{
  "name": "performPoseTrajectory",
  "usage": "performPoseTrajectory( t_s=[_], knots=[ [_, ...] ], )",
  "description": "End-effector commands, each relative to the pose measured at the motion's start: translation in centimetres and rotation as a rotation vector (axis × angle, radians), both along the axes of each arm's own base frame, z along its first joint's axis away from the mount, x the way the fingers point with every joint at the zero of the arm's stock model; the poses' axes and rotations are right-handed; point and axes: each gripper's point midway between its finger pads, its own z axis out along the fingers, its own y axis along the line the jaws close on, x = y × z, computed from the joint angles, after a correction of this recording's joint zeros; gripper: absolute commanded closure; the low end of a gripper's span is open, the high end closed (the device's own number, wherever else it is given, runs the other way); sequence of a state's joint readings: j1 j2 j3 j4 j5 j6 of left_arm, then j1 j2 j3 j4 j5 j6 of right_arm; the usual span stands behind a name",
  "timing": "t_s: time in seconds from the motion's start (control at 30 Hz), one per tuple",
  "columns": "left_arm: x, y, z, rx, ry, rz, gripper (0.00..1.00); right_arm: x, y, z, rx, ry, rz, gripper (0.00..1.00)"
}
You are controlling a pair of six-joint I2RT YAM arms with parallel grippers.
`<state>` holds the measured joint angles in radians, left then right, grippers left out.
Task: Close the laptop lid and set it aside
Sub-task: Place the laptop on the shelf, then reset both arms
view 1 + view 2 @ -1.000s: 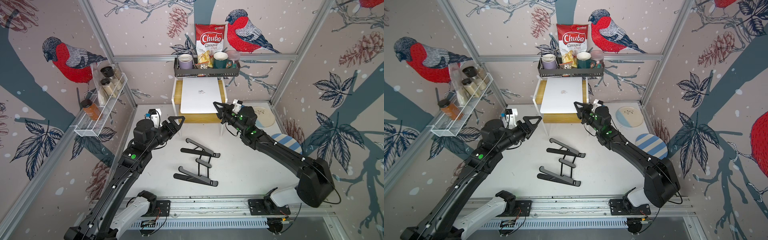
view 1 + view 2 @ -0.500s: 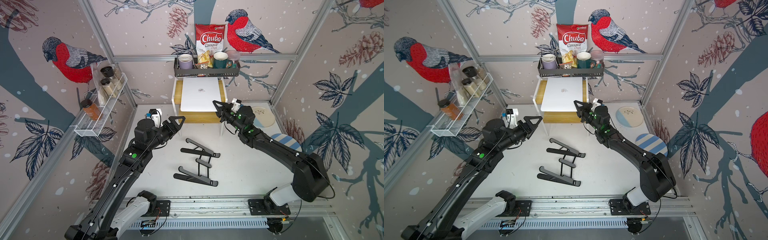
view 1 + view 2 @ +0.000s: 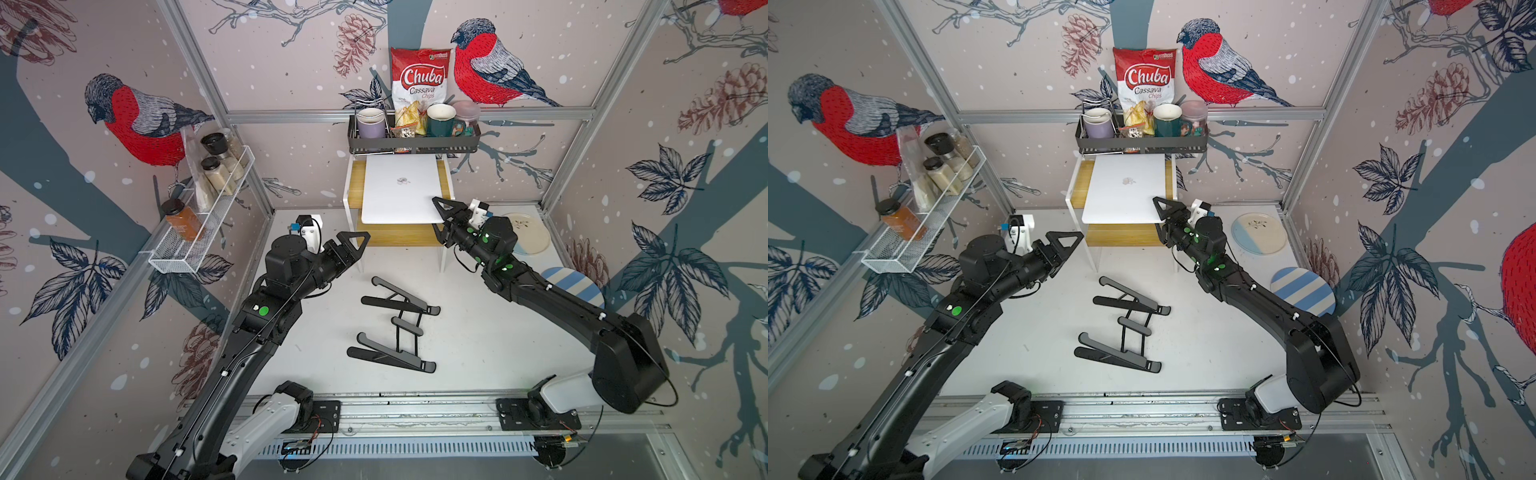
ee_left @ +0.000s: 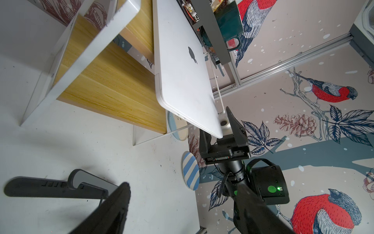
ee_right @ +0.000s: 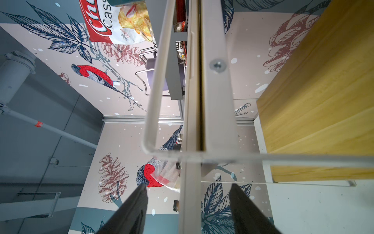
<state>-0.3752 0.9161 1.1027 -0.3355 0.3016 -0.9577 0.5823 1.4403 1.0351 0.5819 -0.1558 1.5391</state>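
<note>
White tabletop (image 3: 478, 332) in a bird-wallpaper booth, with the laptop (image 3: 401, 195) lying shut on top of the wooden shelf (image 3: 399, 240) at the back. The right gripper (image 3: 437, 216) straddles the laptop's near corner, jaws apart and not pinching. The left gripper (image 3: 359, 245) hovers wide open beside the shelf.

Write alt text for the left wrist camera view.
A closed silver-white laptop, dark apple logo up, lies on a white-framed wooden shelf with one corner overhanging, and the right gripper has its open jaws either side of that corner. A black folding stand lies on the white table, a blue-striped plate at its edge.
</note>
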Motion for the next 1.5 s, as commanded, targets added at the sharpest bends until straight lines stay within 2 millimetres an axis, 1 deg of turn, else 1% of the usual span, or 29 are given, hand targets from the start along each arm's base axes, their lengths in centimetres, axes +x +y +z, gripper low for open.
performPoseTrajectory(
  t_s=[0.0, 0.07, 0.13, 0.17, 0.2, 0.27, 0.33, 0.4, 0.43, 0.5, 0.53, 0.6, 0.67, 0.73, 0.8, 0.83, 0.9, 0.93, 1.03, 1.07, 1.17, 1.23, 1.27, 1.33, 1.37, 1.47],
  knots=[
    [-0.3, 1.2, -0.5, 0.110, -0.010, 0.027, 0.17, -0.9, -0.5, 1.2, -0.013, -0.052, -0.001, 0.25],
    [-0.4, 2.1, -1.3, 0.180, 0.004, 0.060, 0.14, -1.6, -0.8, 1.0, -0.041, -0.045, 0.005, 0.20],
    [-0.8, 3.1, -0.9, 0.236, -0.005, 0.088, 0.08, -2.5, -1.2, 0.4, -0.075, -0.038, 0.014, 0.15],
    [-1.0, 3.5, -0.9, 0.269, -0.008, 0.094, 0.05, -3.2, -1.6, 0.5, -0.092, -0.045, 0.018, 0.12],
    [-1.2, 3.9, -0.9, 0.301, -0.013, 0.104, 0.04, -3.7, -2.1, 0.1, -0.123, -0.036, 0.016, 0.10],
    [-1.5, 4.9, -1.0, 0.375, -0.011, 0.124, 0.04, -5.5, -3.7, 0.1, -0.203, -0.043, -0.002, 0.05],
    [-1.7, 6.3, -1.3, 0.459, -0.008, 0.168, 0.03, -7.0, -5.5, -0.5, -0.294, -0.047, -0.040, 0.02],
    [-1.7, 8.0, -1.7, 0.544, -0.010, 0.229, 0.04, -8.4, -7.8, -1.1, -0.380, -0.046, -0.099, 0.00],
    [-1.7, 8.8, -1.7, 0.583, -0.026, 0.259, 0.03, -9.1, -9.3, -1.8, -0.443, -0.043, -0.140, 0.00],
    [-1.5, 9.4, -1.9, 0.622, -0.064, 0.287, 0.03, -10.5, -11.8, -2.1, -0.510, -0.057, -0.213, 0.00],
    [-1.3, 9.7, -1.6, 0.626, -0.088, 0.309, 0.03, -10.9, -13.0, -2.5, -0.558, -0.062, -0.250, 0.00],
    [-0.8, 10.3, -2.2, 0.658, -0.109, 0.343, 0.03, -11.9, -15.4, -2.7, -0.662, -0.090, -0.327, 0.00],
    [-0.3, 11.3, -3.4, 0.709, -0.093, 0.398, 0.03, -12.7, -18.0, -3.5, -0.803, -0.099, -0.403, 0.00],
    [0.3, 12.8, -4.7, 0.768, -0.064, 0.475, 0.03, -13.2, -20.8, -4.3, -0.950, -0.100, -0.501, 0.00],
    [0.9, 14.2, -5.9, 0.840, -0.043, 0.548, 0.04, -13.7, -23.5, -5.1, -1.052, -0.091, -0.618, 0.00],
    [1.0, 15.1, -6.6, 0.873, -0.026, 0.598, 0.04, -13.8, -24.3, -5.4, -1.109, -0.109, -0.654, 0.00],
    [1.2, 16.6, -7.8, 0.928, -0.008, 0.692, 0.04, -13.7, -25.1, -5.8, -1.205, -0.160, -0.698, 0.00],
    [1.2, 17.1, -8.5, 0.954, 0.000, 0.719, 0.04, -13.5, -25.2, -6.1, -1.233, -0.187, -0.714, 0.00],
    [1.9, 17.4, -10.1, 0.986, -0.037, 0.748, 0.04, -13.0, -25.2, -6.9, -1.325, -0.268, -0.745, 0.00],
    [1.9, 17.6, -10.9, 0.994, -0.040, 0.759, 0.04, -12.7, -25.3, -7.4, -1.344, -0.277, -0.761, 0.00],
    [2.4, 17.8, -12.5, 0.990, -0.085, 0.792, 0.04, -11.9, -26.0, -8.3, -1.354, -0.281, -0.840, 0.00],
    [2.2, 18.7, -14.0, 0.993, -0.088, 0.857, 0.04, -11.1, -26.3, -9.5, -1.386, -0.291, -0.838, 0.00],
    [2.1, 19.1, -14.4, 0.997, -0.093, 0.891, 0.04, -10.6, -26.4, -10.1, -1.399, -0.300, -0.826, 0.00],
    [1.6, 20.3, -15.0, 1.038, -0.083, 0.953, 0.04, -9.6, -27.7, -11.3, -1.363, -0.244, -0.845, 0.00],
    [1.4, 20.7, -15.2, 1.057, -0.075, 0.971, 0.04, -9.2, -28.7, -12.1, -1.340, -0.196, -0.861, 0.00],
    [1.5, 21.3, -16.1, 1.131, -0.058, 0.970, 0.04, -8.1, -31.7, -14.5, -1.317, -0.080, -0.892, 0.00]
  ],
)
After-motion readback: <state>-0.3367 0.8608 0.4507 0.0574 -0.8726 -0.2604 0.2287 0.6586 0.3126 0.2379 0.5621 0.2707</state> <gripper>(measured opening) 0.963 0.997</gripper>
